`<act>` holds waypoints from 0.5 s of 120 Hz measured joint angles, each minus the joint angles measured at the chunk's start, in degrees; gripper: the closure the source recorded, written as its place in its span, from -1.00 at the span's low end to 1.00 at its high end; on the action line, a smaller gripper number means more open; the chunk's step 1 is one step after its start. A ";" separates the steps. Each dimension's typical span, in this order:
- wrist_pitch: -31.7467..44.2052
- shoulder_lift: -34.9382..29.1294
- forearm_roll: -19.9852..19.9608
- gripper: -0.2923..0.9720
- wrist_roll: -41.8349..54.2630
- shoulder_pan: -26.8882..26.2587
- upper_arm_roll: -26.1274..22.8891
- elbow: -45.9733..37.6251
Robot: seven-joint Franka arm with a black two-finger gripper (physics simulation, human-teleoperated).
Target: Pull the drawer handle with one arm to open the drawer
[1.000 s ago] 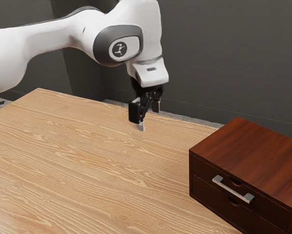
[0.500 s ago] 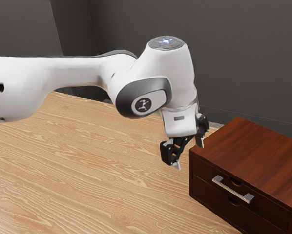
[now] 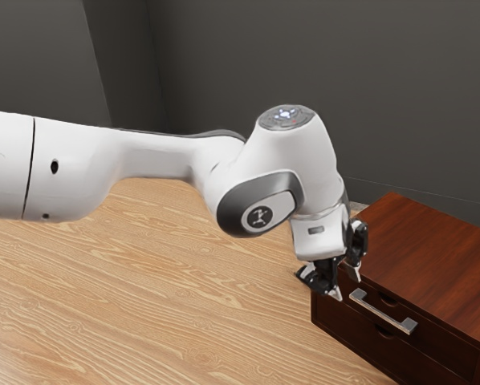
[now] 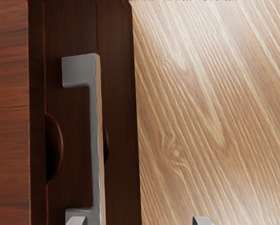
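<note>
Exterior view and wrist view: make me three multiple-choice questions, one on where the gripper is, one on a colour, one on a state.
1. Where is the gripper?
A) raised high, far from everything
B) at the cabinet front, by the handle
C) down at floor level

2. What colour is the handle?
A) silver-grey
B) black
C) gold

3. What state is the gripper in?
A) shut on the handle
B) open, holding nothing
C) shut on a block

Answers:
1 B, it hangs at the handle's end on the exterior view's left.
2 A, the bar is pale metal against dark red-brown wood.
3 B, its jaws stand well apart with nothing clamped between them.
</note>
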 joint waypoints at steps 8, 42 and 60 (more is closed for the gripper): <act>1.47 0.74 -0.01 0.22 0.30 -0.03 0.01 0.02; 5.94 3.93 -0.36 0.29 1.29 -0.54 0.01 0.33; 7.28 5.08 -0.55 0.30 1.66 -0.62 0.02 0.34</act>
